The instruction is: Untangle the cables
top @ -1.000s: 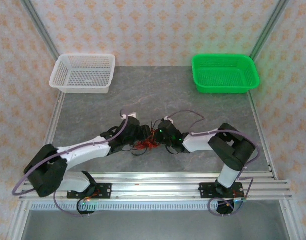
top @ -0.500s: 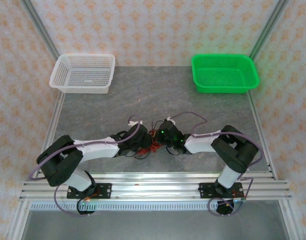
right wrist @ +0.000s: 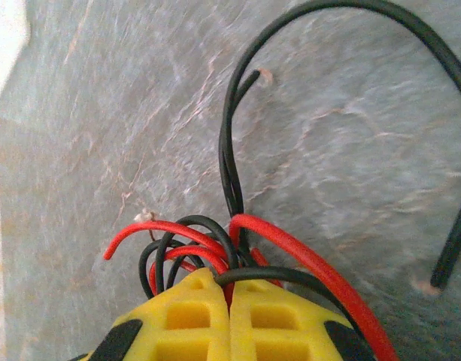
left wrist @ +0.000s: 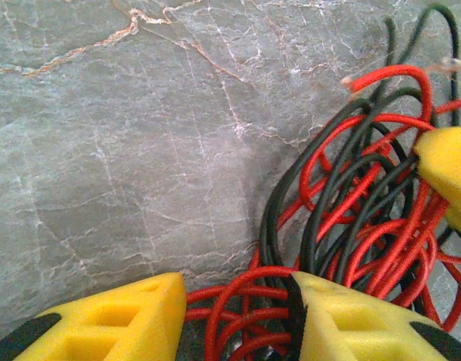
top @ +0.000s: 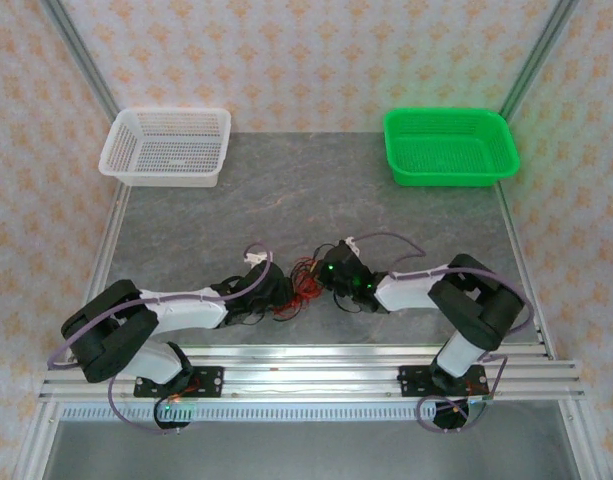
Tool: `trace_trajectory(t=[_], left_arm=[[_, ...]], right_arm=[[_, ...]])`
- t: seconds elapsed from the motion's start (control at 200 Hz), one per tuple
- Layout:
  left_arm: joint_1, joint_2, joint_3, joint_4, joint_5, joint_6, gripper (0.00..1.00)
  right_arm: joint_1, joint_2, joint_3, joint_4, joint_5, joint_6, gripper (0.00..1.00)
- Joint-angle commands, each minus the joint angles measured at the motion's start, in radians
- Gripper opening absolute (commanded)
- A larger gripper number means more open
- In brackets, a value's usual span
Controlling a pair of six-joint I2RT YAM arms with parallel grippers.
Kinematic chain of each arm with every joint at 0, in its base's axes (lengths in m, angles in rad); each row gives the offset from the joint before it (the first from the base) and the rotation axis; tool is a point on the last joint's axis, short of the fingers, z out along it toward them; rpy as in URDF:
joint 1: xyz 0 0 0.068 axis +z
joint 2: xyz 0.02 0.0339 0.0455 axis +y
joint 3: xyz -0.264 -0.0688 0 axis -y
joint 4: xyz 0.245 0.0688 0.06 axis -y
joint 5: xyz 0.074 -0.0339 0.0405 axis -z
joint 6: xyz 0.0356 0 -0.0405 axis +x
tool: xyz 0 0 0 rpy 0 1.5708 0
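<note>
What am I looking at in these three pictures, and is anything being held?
Two robot arms are bolted at the near edge of a grey table. The wide picture looks down from above and behind them. The two close-ups come from cameras on their wrists. On the table stand a white basket and a green basket, and a tangle of thin red and black cables lies between the arms. The yellow blocks are pincer fingers. The right pincer is shut on a few cables. The left pincer has its fingers apart with red cables running between them; whether it pinches them I cannot tell.
</note>
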Motion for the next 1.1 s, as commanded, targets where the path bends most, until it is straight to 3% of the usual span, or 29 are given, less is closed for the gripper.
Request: trace_trajectory(t=[0.0, 0.245, 0.515, 0.721, 0.866, 0.991, 1.096], left_arm=[[-0.012, 0.069, -0.035, -0.109, -0.049, -0.013, 0.42], [-0.012, 0.157, 0.063, -0.167, -0.144, 0.003, 0.35], [-0.012, 0.151, 0.205, -0.198, -0.199, 0.094, 0.31], [-0.012, 0.114, 0.301, -0.249, -0.278, 0.2, 0.32], [-0.012, 0.068, 0.388, -0.33, -0.294, 0.243, 0.42], [-0.012, 0.014, 0.454, -0.416, -0.221, 0.241, 0.5], [-0.015, -0.034, 0.455, -0.46, -0.104, 0.181, 0.53]], right_arm=[[-0.036, -0.08, -0.043, 0.015, 0.165, 0.097, 0.0], [-0.038, -0.204, -0.089, -0.186, 0.277, 0.124, 0.0], [-0.039, -0.27, -0.081, -0.44, 0.202, -0.006, 0.0], [-0.039, -0.353, 0.052, -0.746, 0.147, -0.278, 0.32], [-0.041, -0.374, 0.185, -0.913, 0.085, -0.492, 0.62], [-0.046, -0.365, 0.27, -0.978, 0.044, -0.605, 0.81], [-0.071, -0.332, 0.324, -1.016, 0.018, -0.692, 0.84]])
